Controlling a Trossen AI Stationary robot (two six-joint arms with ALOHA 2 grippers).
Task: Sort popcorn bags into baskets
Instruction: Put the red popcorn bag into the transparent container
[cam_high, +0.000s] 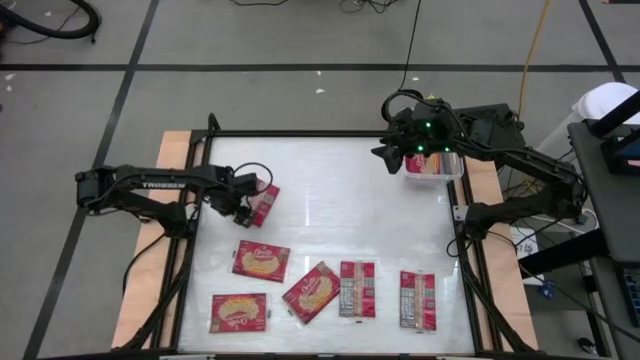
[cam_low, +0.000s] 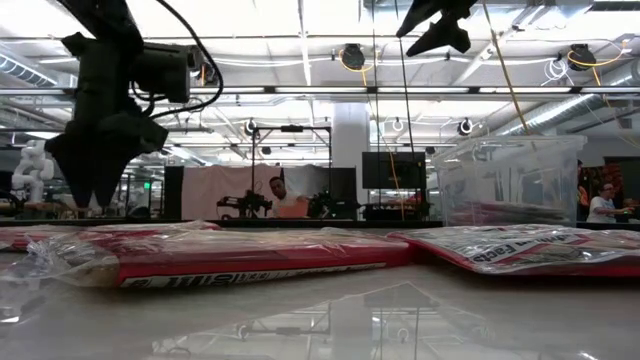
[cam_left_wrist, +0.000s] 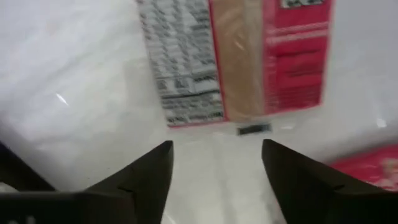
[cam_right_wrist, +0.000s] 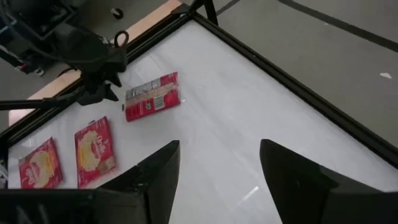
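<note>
Several red popcorn bags lie flat on the white table. One bag lies apart at the left with its grey-white printed panel up. My left gripper points down beside that bag's short end, open, with nothing between its fingers. The clear basket stands at the table's far right with a bag inside. My right gripper hangs high beside the basket, open, nothing between its fingers.
Along the near side lie more bags: two popcorn-face up, one slanted, and two panel-up. A black frame edges the table. Bare white surface spans the middle.
</note>
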